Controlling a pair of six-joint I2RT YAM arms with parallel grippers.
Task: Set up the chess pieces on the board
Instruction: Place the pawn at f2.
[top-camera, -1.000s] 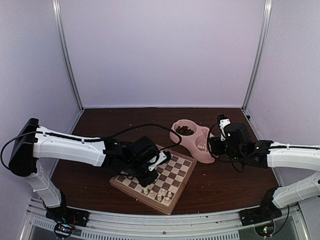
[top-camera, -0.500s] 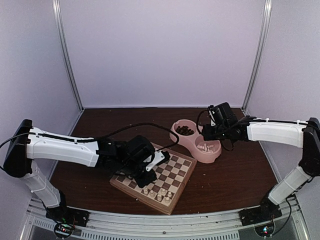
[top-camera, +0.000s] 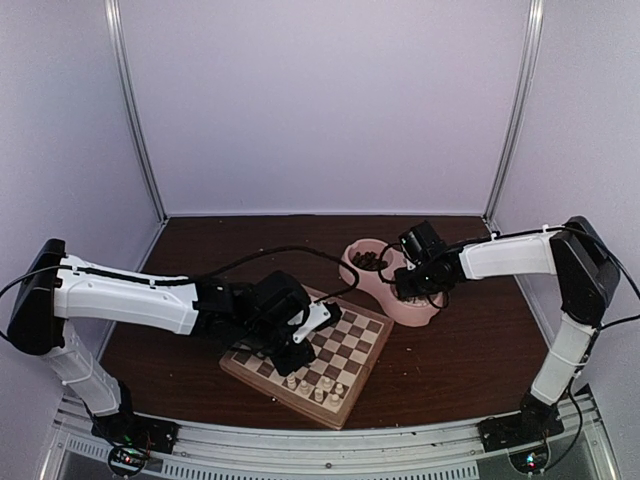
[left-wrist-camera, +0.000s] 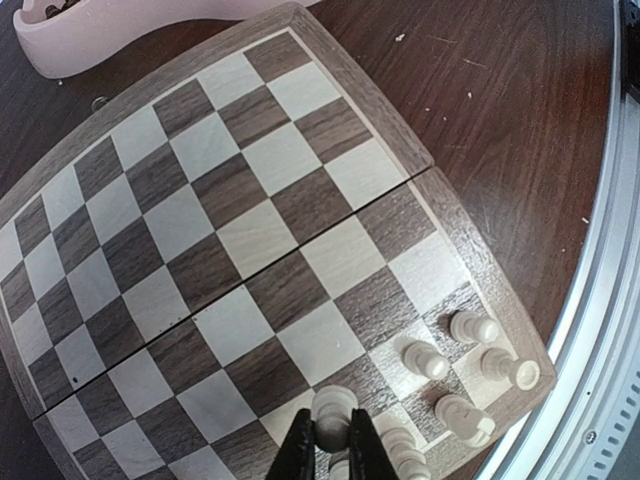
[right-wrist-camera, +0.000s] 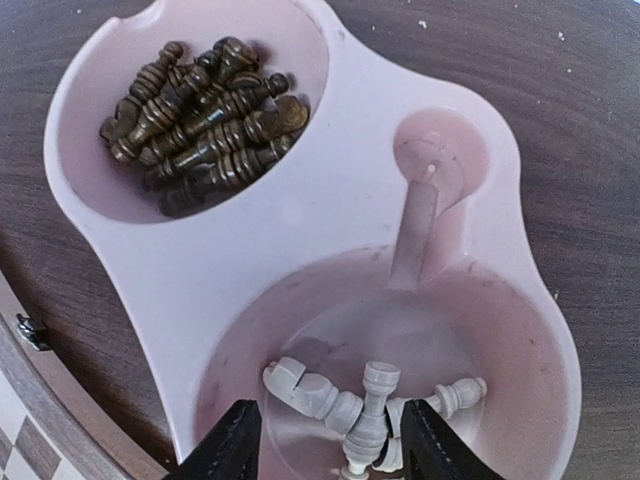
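Note:
The board (left-wrist-camera: 250, 235) fills the left wrist view, with several cream chess pieces (left-wrist-camera: 425, 358) standing in its near right corner. My left gripper (left-wrist-camera: 332, 445) is shut on one cream piece (left-wrist-camera: 333, 412), held upright just above a square beside that group. From above, the left gripper (top-camera: 298, 360) is over the board's (top-camera: 350, 340) middle. My right gripper (right-wrist-camera: 330, 450) hangs open over the pink bowl's (right-wrist-camera: 330, 200) near compartment. Its fingers stand on either side of a few cream pieces (right-wrist-camera: 365, 410) lying there, without touching them.
The bowl's far compartment holds a heap of dark brown pieces (right-wrist-camera: 205, 120). The pink bowl (top-camera: 392, 308) sits just right of the board's far corner on the dark table. A metal rail (left-wrist-camera: 600, 300) runs along the table's near edge.
My right arm has come down lower over the bowl, and its jaws have narrowed slightly. The left arm has barely moved and still holds its piece.

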